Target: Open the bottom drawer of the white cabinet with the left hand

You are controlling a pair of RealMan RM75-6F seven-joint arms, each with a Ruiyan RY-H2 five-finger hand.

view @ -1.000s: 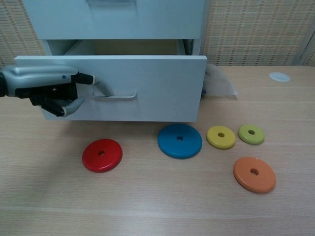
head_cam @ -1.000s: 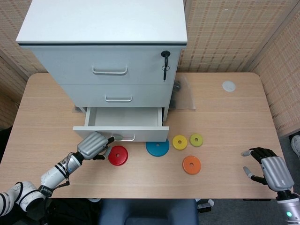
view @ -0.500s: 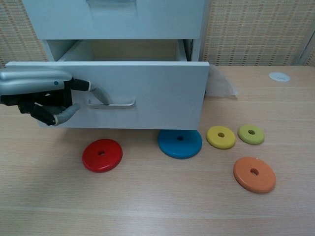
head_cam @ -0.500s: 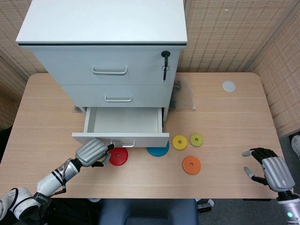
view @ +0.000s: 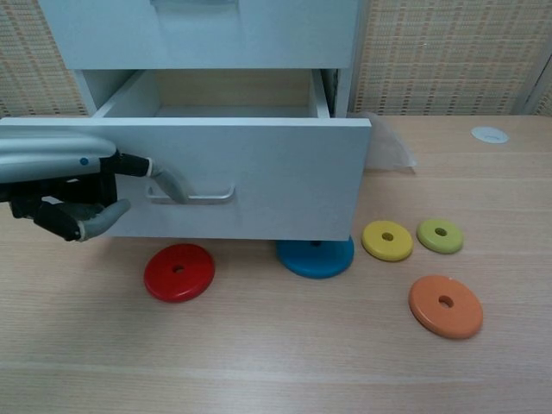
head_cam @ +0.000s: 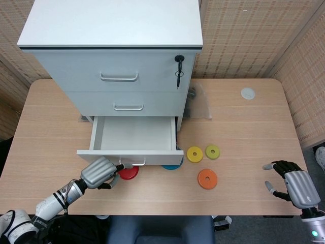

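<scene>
The white cabinet stands at the back of the table. Its bottom drawer is pulled well out, and the inside looks bare. My left hand is at the drawer front's left part, one finger hooked behind the metal handle and the others curled in. The chest view shows the same left hand at the far left, its finger reaching into the handle on the drawer front. My right hand rests near the table's front right corner, fingers apart, holding nothing.
A red disc lies just below the drawer front, and a blue disc is partly under it. Yellow, green and orange discs lie to the right. A key hangs in the top drawer's lock. A clear plastic bag lies beside the cabinet.
My left hand has drawn back toward the table's front edge with the handle, and the bottom drawer has slid further out, covering more of the blue disc. The right hand stayed still.
</scene>
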